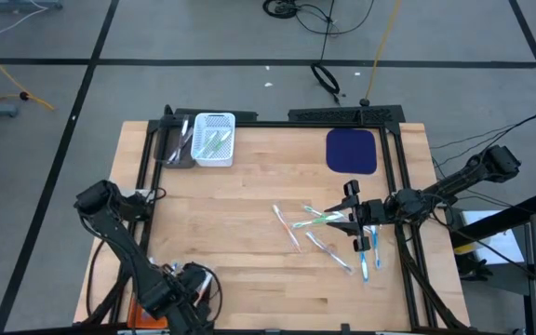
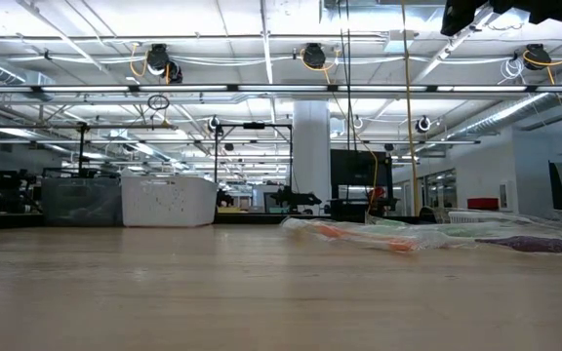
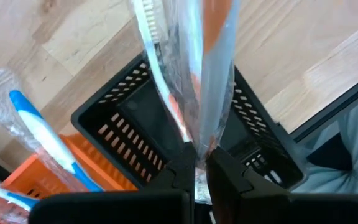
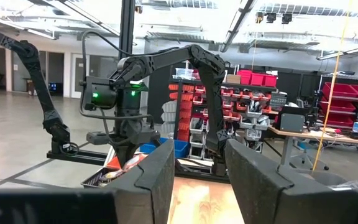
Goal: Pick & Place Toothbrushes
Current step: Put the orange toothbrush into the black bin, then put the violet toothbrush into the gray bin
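Toothbrushes in clear wrappers still litter your wooden table (image 1: 231, 251): the left gripper (image 3: 196, 167) pinches more than one wrapped brush (image 3: 204, 68) over the black slotted basket (image 3: 129, 134), the right gripper (image 1: 356, 216) hovers open-fingered above six loose ones (image 1: 322, 216).

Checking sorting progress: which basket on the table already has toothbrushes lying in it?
The white basket at the table's far edge; the grey basket beside it has some too.
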Available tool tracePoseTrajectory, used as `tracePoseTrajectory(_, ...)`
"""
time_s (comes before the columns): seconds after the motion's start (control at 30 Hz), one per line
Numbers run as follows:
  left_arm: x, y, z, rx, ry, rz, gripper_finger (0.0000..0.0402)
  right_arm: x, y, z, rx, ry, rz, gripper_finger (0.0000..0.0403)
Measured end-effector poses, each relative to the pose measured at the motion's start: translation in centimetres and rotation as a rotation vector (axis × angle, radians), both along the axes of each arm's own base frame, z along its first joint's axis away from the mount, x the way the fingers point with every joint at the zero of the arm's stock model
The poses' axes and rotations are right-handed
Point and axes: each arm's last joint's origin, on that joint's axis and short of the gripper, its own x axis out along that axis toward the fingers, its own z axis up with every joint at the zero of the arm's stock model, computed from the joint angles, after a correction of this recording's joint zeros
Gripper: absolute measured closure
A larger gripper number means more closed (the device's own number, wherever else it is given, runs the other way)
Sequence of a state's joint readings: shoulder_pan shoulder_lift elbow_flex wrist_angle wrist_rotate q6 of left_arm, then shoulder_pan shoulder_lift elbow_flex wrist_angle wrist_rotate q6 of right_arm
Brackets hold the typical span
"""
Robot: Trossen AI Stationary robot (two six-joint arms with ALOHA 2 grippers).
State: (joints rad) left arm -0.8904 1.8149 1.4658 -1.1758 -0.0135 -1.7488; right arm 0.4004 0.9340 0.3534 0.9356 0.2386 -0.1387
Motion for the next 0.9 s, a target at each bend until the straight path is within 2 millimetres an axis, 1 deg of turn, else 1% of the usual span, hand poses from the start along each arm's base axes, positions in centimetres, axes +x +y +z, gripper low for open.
tracePoseTrajectory(0.23,0.2,0.1,0.0,0.007,-0.013,-0.018,0.0325,0.0,0.0,0.0,-0.001,0.002,0.0,0.0268)
tracePoseTrajectory(0.47,0.4,0.0,0.0,-0.011,-0.028,-0.02,0.0287,0.0,0.0,0.0,-0.002,0.005,0.0,0.0268)
tracePoseTrajectory(0.67,1.5,0.9,0.0,0.019,-0.071,-0.005,0.0284,0.0,0.0,-0.1,0.017,0.008,0.005,0.0268)
tracePoseTrajectory(0.77,2.3,1.3,0.1,0.009,-0.091,-0.033,0.0283,0.0,0.0,-0.2,0.046,0.025,0.014,0.0268)
tracePoseTrajectory(0.9,3.5,1.7,0.2,0.026,-0.179,-0.103,0.0284,0.2,0.1,-1.2,0.034,0.129,0.021,0.0268)
